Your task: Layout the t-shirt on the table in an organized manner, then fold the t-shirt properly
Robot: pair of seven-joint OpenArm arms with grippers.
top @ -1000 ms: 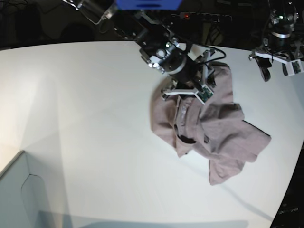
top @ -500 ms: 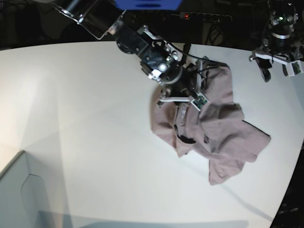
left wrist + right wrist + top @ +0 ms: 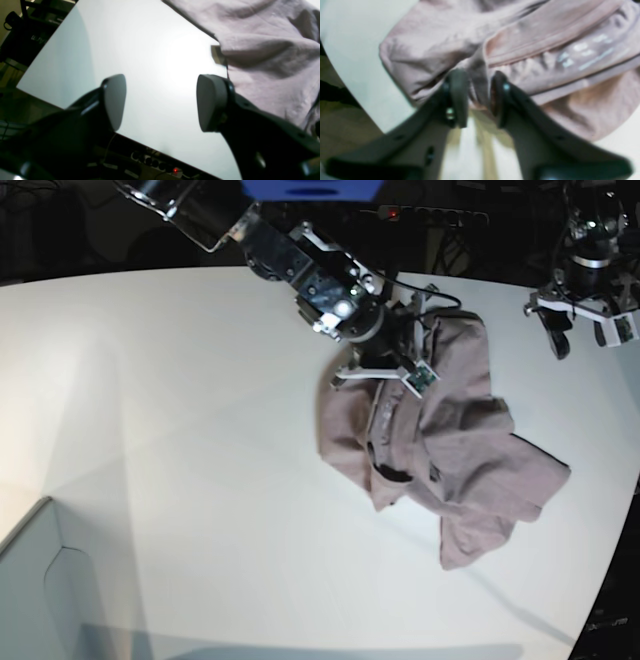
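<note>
Base view: set high above the table (image 3: 200, 460), looking steeply down over nearly the whole top — the shirt (image 3: 450, 450) right of centre, both arms at the far edge beyond it. Left wrist view: mounted behind the left gripper (image 3: 160, 102), low and close to the table (image 3: 140, 62), looking out between the two fingers (image 3: 212, 102) toward the shirt (image 3: 270, 50) at the upper right. Right wrist view: mounted behind the right gripper (image 3: 476, 92), pressed very near the shirt (image 3: 545, 50) — blurred from closeness. Shared by all three: the shirt and the white top around it.
</note>
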